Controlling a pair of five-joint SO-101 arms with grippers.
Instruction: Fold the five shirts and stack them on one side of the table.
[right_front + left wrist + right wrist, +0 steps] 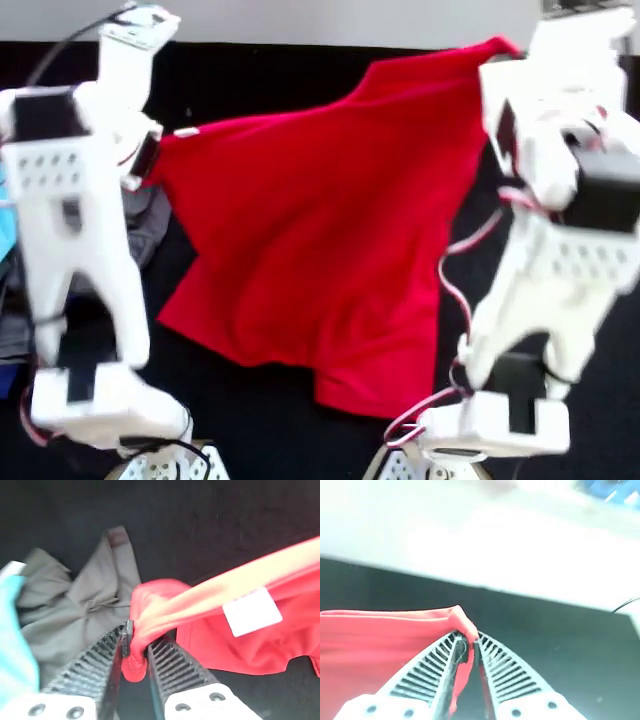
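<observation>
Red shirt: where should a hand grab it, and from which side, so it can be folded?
By its top corners, one hand coming in from each side. The left hand is shut on a bunched edge near the white tag, the right hand on the opposite corner. Held so, the red shirt spreads wide between them, hem on the table, which should let it lie flat.

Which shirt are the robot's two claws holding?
The red shirt: the left gripper and right gripper each pinch an edge. The grey shirt and turquoise shirt lie loose beside it.
</observation>
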